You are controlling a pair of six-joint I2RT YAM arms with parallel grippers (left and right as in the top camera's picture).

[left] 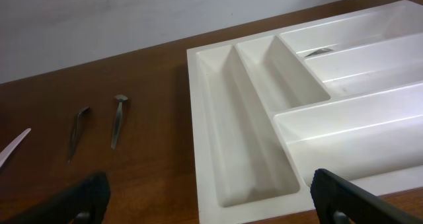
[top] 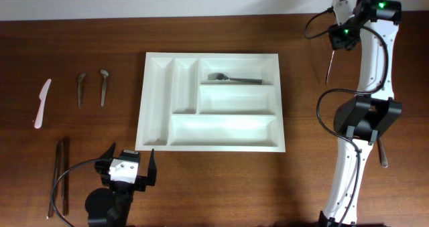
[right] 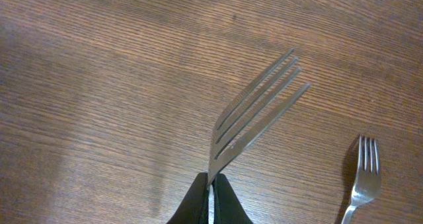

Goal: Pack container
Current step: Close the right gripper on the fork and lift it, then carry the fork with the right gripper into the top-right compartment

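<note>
— Dark wood tabletop [top: 80,39] all round. Where's the container [top: 221,55]?
— Just ahead of the left pincer [top: 131,159], which gapes wide. It's well off to the side of the right pincer [right: 210,184], clamped on a fork [right: 254,108].
— Handling?
— Probably light, rigid, slidey plastic (take a rim wall); the fork looks stiff and slick.

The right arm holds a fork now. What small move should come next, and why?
Probably carry it left toward the container. The right gripper is shut on a fork above the table, off to the container's right. Another fork already lies in the top long compartment, so this one likely belongs there.
</note>
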